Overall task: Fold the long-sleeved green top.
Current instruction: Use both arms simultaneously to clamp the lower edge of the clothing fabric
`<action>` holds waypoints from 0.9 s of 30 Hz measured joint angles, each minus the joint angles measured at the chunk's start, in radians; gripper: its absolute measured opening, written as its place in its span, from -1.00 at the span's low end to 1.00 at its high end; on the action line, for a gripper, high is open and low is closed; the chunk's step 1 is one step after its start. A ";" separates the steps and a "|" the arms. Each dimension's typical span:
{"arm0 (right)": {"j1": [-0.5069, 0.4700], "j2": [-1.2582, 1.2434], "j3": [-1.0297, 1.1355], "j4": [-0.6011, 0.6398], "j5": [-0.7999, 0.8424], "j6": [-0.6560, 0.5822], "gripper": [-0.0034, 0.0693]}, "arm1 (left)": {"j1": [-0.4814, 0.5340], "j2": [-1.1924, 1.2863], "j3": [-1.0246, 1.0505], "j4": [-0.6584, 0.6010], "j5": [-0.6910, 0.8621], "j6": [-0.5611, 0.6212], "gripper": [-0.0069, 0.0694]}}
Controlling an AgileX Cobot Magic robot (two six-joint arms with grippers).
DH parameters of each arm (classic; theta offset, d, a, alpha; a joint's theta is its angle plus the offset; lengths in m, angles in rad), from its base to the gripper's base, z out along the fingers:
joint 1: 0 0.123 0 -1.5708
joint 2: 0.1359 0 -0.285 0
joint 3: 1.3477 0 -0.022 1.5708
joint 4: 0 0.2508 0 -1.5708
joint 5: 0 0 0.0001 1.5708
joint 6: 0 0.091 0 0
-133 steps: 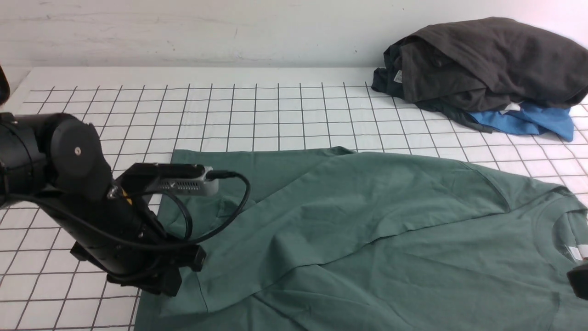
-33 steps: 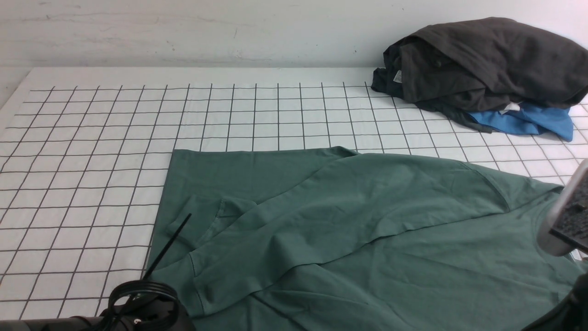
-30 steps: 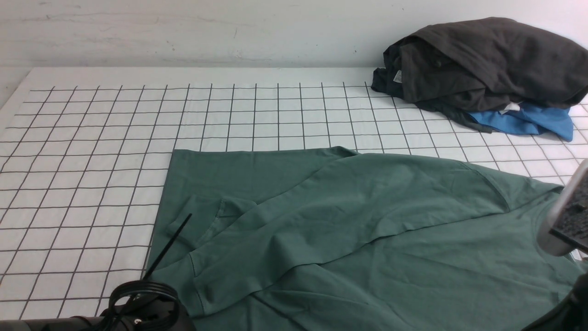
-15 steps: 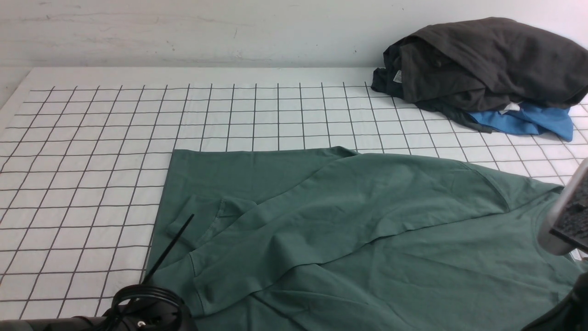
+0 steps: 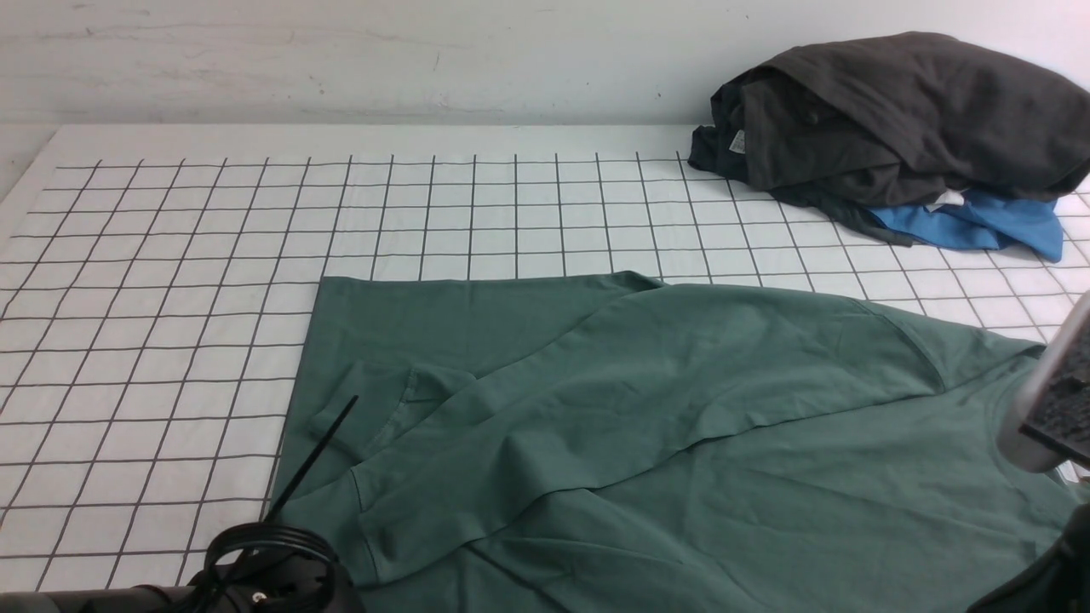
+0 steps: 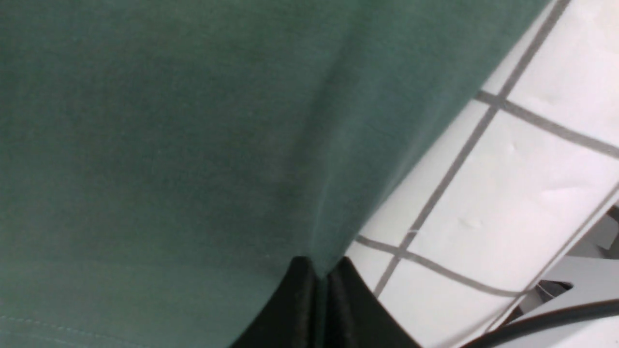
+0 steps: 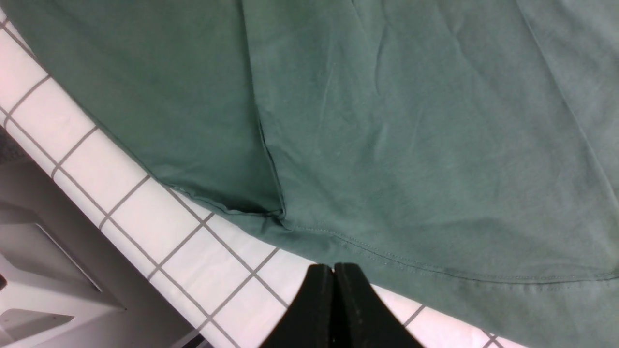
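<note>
The green long-sleeved top (image 5: 664,426) lies spread on the gridded table, one sleeve folded across its body and the cuff near its left side. In the left wrist view my left gripper (image 6: 321,273) is shut, with the top's edge (image 6: 193,145) pinched between its black fingers beside the white table. My right gripper (image 7: 333,270) is shut with nothing in it, its tips high above the stitched hem of the top (image 7: 411,121). The front view shows only a bit of the left arm (image 5: 264,570) and of the right arm (image 5: 1047,400).
A dark grey heap of clothes (image 5: 894,119) lies on a bright blue garment (image 5: 979,226) at the back right. The white gridded table (image 5: 170,255) is bare left of and behind the top. The table's near edge (image 7: 96,227) runs close to both grippers.
Since the oldest frame the left arm has left the cuff and dropped to the near edge, and the right arm's wrist has come further into view at the right. Over the last second the left gripper moves a little and shuts.
</note>
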 joint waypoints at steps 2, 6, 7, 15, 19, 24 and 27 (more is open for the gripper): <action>0.000 0.000 0.000 -0.025 0.000 -0.013 -0.93 | 0.031 -0.025 0.000 0.011 0.019 0.000 -0.81; 0.000 0.002 0.000 -0.044 0.000 -0.059 -0.82 | 0.109 -0.079 -0.001 0.033 0.066 0.007 -0.81; 0.000 0.005 0.000 -0.049 0.000 -0.073 -0.76 | 0.130 -0.095 -0.001 0.035 0.079 0.017 -0.81; 0.000 0.101 0.015 -0.066 -0.005 -0.150 0.23 | 0.219 -0.144 -0.001 0.027 0.131 0.099 -0.81; 0.001 0.165 0.101 -0.119 -0.015 -0.170 0.67 | 0.219 -0.146 -0.001 0.025 0.129 0.104 -0.81; 0.001 0.227 0.238 -0.176 -0.123 -0.209 0.84 | 0.219 -0.146 -0.001 0.025 0.121 0.104 -0.81; 0.001 0.251 0.272 -0.212 -0.199 -0.210 0.82 | 0.219 -0.146 -0.001 0.025 0.121 0.104 -0.81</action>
